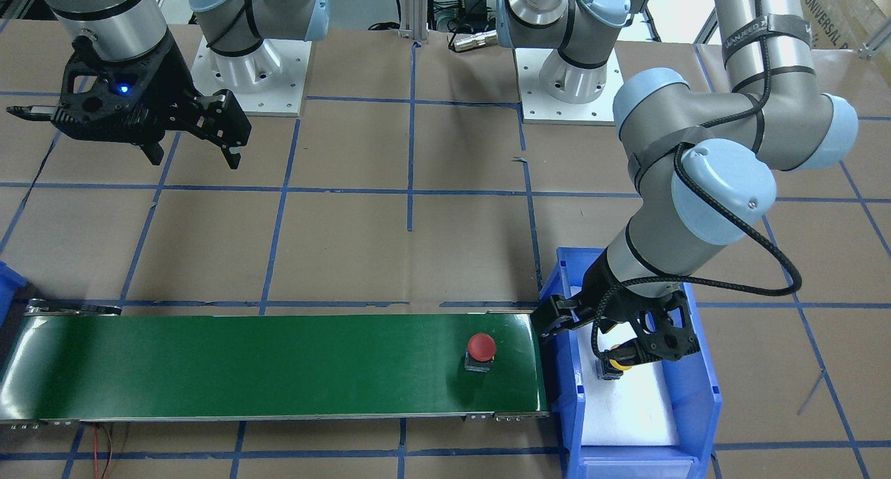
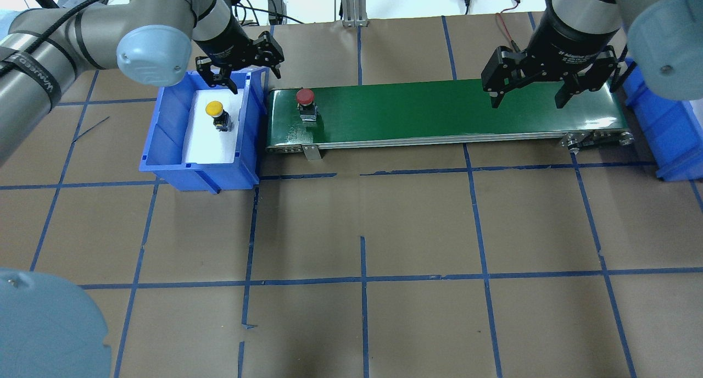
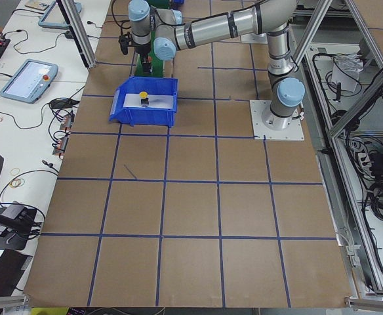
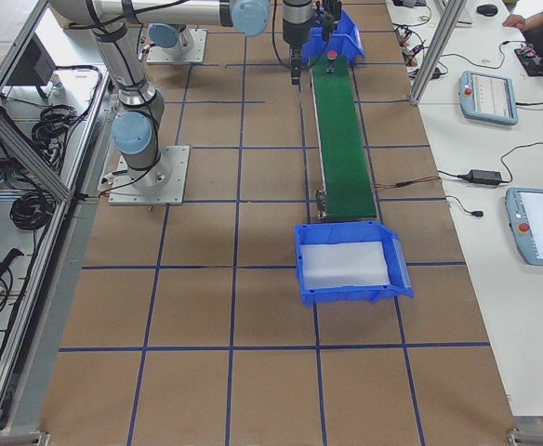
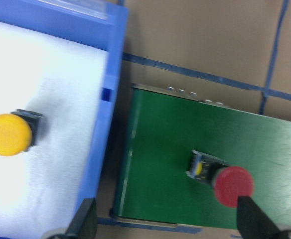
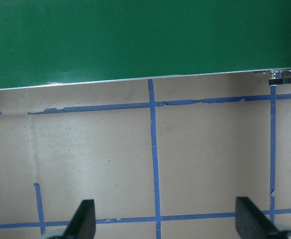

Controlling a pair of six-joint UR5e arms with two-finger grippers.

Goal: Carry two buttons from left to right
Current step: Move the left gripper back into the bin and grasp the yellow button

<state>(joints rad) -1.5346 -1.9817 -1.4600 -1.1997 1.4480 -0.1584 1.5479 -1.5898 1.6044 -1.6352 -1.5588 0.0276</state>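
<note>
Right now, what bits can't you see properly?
- Yellow round-capped push button: in the front-facing view it is mostly covered by the left end effector.
- Red round-capped push button on the green conveyor belt: in the exterior right view it is too small for detail.
- Blue plastic bin on the robot's right: in the overhead view the picture's edge cuts it off.

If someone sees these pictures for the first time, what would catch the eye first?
The long green conveyor belt stands out, with a red button upright near its left end. Beside that end, a yellow button stands on white padding in a blue bin. Both grippers are open and empty: the left gripper hangs above where bin and belt meet, the right gripper over the bare table beside the belt.
</note>
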